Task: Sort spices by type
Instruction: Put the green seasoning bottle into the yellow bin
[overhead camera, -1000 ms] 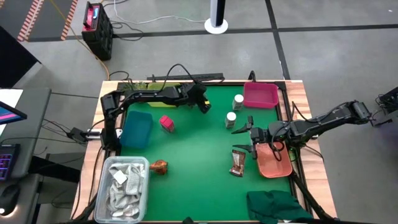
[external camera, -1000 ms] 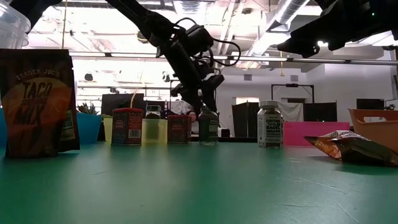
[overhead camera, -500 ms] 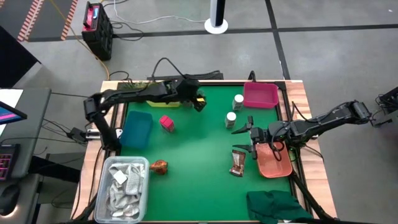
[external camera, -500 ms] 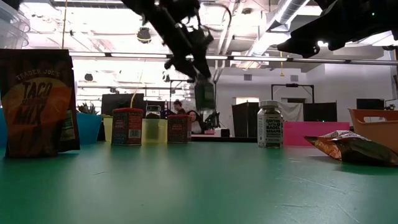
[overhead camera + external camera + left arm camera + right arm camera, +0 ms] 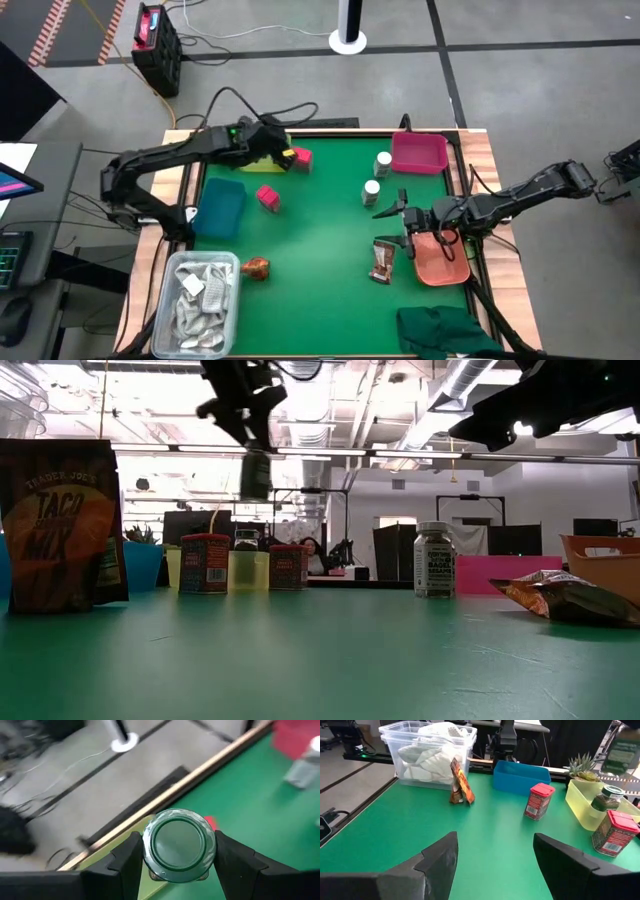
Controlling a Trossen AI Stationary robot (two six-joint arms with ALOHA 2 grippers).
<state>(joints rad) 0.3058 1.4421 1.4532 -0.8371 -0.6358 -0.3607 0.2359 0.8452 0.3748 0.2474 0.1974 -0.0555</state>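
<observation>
My left gripper is clamped on a green jar by its body, just under the lid, and holds it in the air over the yellow bin at the table's far-left corner. In the low view the jar hangs well above the table. The other green jar already stands in that bin, so mine belongs beside it.

The risk is in the lowering. The bin is small, and 1 pink pack sits just beside its edge — if I come down off-centre, I judge the jar could catch the rim or knock its twin over. Letting go too high could make it bounce or tip, since the jar is tall and narrow. My grip sits high on the jar, so a quick swing could also let it slip.

My right gripper waits wide open and empty near the orange bin, with a brown sachet on the table mat nearby. The 2 white-capped bottles stand near the pink bin; the second pink pack sits by the blue bin.
</observation>
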